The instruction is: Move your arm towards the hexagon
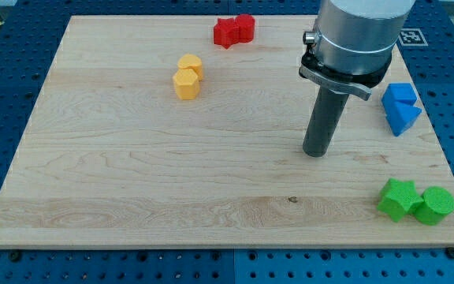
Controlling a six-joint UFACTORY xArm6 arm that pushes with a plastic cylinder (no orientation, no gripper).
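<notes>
Single camera view, set high in front of the wooden board (211,173), looking down at a slant toward the far edge. Close enough that the board fills the frame; arm housing (361,31) is cropped at top. Mounting probably fixed, unclear.

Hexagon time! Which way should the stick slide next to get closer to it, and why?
Probably a slide toward the view's left and a bit up. My tip sits right of the board's middle, touching no block. The yellow hexagon lies well off to the upper left, against a second yellow block just above it. The bare wooden board between them holds nothing to bump.
</notes>
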